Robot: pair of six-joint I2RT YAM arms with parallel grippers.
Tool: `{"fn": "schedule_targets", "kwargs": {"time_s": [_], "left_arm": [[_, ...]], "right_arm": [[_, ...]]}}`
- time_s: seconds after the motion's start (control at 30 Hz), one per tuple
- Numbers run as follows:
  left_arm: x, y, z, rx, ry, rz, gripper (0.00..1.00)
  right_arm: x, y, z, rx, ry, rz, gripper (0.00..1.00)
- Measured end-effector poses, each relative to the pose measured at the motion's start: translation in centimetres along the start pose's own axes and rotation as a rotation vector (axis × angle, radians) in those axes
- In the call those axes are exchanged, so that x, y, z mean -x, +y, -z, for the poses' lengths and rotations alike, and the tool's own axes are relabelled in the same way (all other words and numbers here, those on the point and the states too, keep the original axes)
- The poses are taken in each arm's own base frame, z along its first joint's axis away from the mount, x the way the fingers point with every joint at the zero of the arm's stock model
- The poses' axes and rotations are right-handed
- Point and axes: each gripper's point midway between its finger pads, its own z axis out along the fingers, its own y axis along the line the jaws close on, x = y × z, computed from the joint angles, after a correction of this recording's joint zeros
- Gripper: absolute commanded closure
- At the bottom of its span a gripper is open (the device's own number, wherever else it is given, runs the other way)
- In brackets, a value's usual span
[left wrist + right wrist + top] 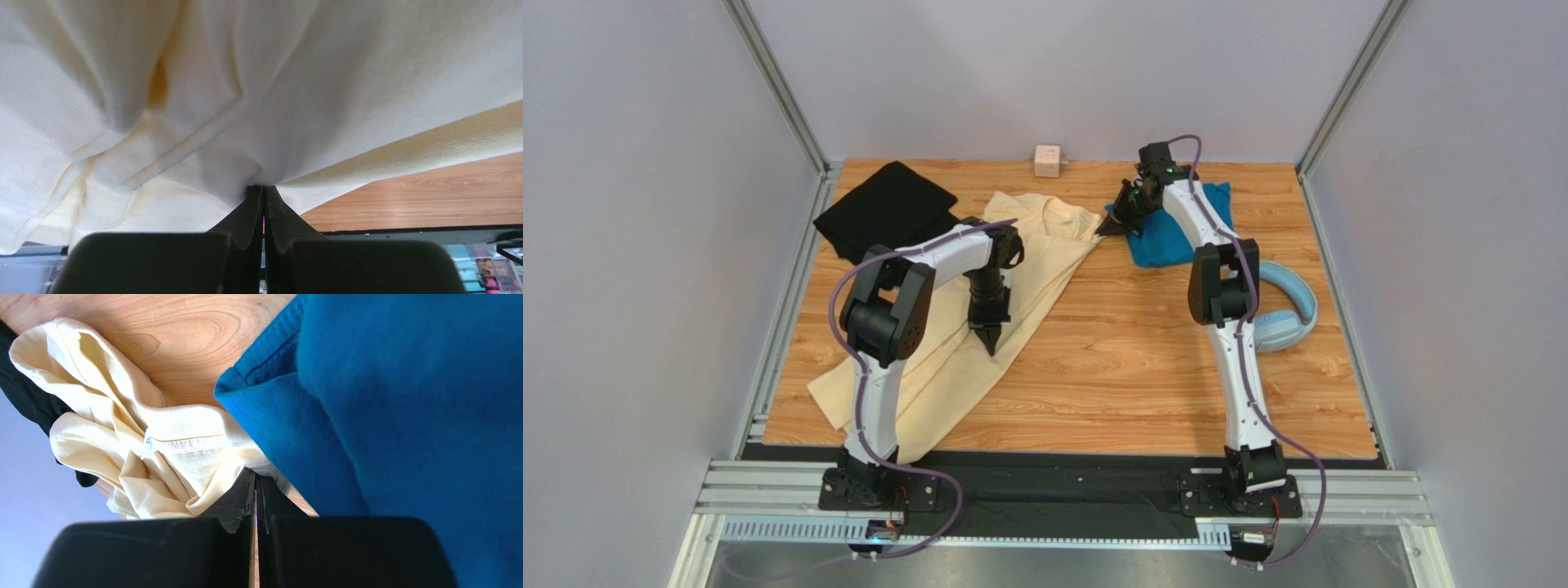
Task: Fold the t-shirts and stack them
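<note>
The pale cream-yellow t-shirt [934, 368] lies crumpled in a diagonal band across the left half of the table. My left gripper [990, 343] points down at its right edge, shut on a pinch of the cream cloth [307, 92], jaws [265, 188] pressed together. My right gripper [1109, 228] is at the shirt's far corner, shut on the cream fabric [184, 447] beside its neck label. The teal blue t-shirt [1161, 241] lies folded right next to that gripper and fills the right of the right wrist view [399, 416]. The black t-shirt [885, 208] lies at the far left.
A small pink cube [1048, 161] sits at the back edge of the wooden table [1112, 368]. Light-blue headphones [1286, 319] lie at the right, beside my right arm. Grey walls close in the left, back and right sides.
</note>
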Motion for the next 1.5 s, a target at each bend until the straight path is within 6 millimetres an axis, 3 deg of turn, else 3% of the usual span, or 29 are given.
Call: {"fn": "schedule_targets", "kwargs": {"time_s": [0.2,0.33,0.53,0.7,0.83,0.93,1.07,1.2,1.27,1.37,1.5], "left_arm": [[0.2,0.4,0.0,0.005,-0.002,0.011,1.0],[0.2,0.4,0.0,0.005,-0.002,0.011,1.0],[1.1,0.4,0.3,0.025,-0.005,0.012,0.91],[4.1,-1.0,1.8,0.001,-0.078,0.004,0.9],[7.5,-2.8,4.7,-0.05,-0.197,-0.009,0.9],[8.9,-3.3,6.5,-0.066,-0.264,-0.011,0.9],[8.5,-1.6,7.0,-0.027,-0.286,0.021,0.9],[5.7,2.8,7.1,0.018,-0.249,0.119,0.91],[3.9,5.7,7.0,0.038,-0.234,0.188,0.91],[2.0,8.9,6.7,0.065,-0.214,0.27,0.91],[0.4,10.7,5.6,0.093,-0.171,0.314,0.92]], "right_arm": [[0.3,-0.2,0.3,0.009,0.001,-0.015,1.0],[0.5,-0.1,0.5,0.029,0.008,-0.031,0.8],[1.3,1.6,0.8,0.158,0.003,-0.041,0.73],[2.1,4.9,2.8,0.295,-0.012,-0.046,0.72],[2.1,8.4,6.4,0.39,-0.031,-0.02,0.72],[1.0,10.7,9.0,0.438,-0.033,0.021,0.72],[-2.7,12.9,9.9,0.445,0.015,0.088,0.72],[-9.1,14.1,7.1,0.409,0.141,0.165,0.72],[-13.5,13.9,5.1,0.362,0.233,0.193,0.72],[-18.3,13.5,2.8,0.296,0.331,0.235,0.73],[-21.9,11.6,0.4,0.203,0.408,0.261,0.82]]}}
